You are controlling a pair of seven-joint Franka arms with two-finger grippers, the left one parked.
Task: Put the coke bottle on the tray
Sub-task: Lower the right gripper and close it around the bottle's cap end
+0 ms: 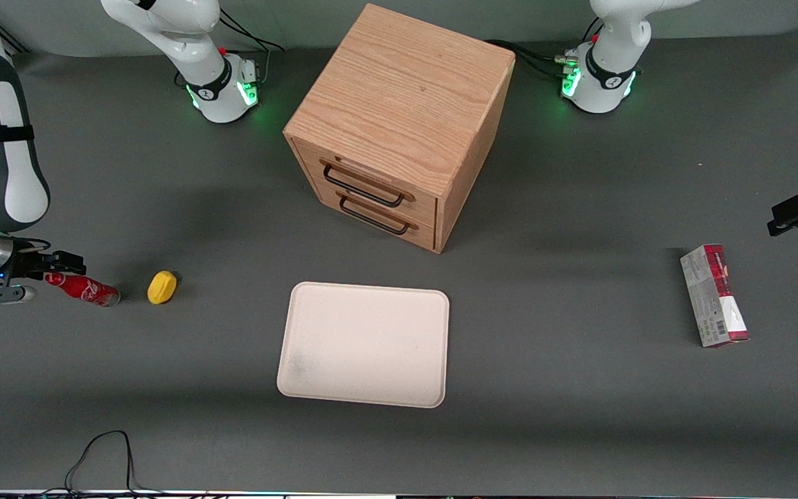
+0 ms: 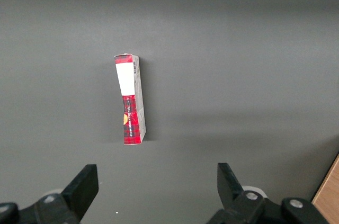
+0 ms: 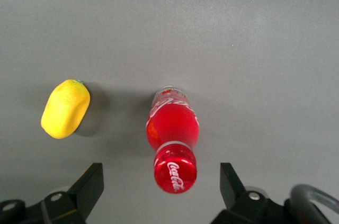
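Note:
The coke bottle (image 1: pixel 84 288) is small, red, with white script and a silvery base. It lies on the grey table at the working arm's end, cap end toward my gripper. In the right wrist view the bottle (image 3: pixel 172 128) points its red cap at the camera. My right gripper (image 1: pixel 42 277) hovers over the cap, open, with nothing held. Its two black fingertips (image 3: pixel 93 177) stand wide apart on either side of the cap, apart from it. The cream-white tray (image 1: pixel 364 343) lies flat in the middle of the table, nearer the front camera than the wooden cabinet, with nothing on it.
A yellow lemon (image 1: pixel 161 287) sits on the table just beside the bottle, toward the tray; it also shows in the right wrist view (image 3: pixel 65 108). A wooden two-drawer cabinet (image 1: pixel 399 125) stands mid-table. A red-and-grey carton (image 1: pixel 714 294) lies toward the parked arm's end.

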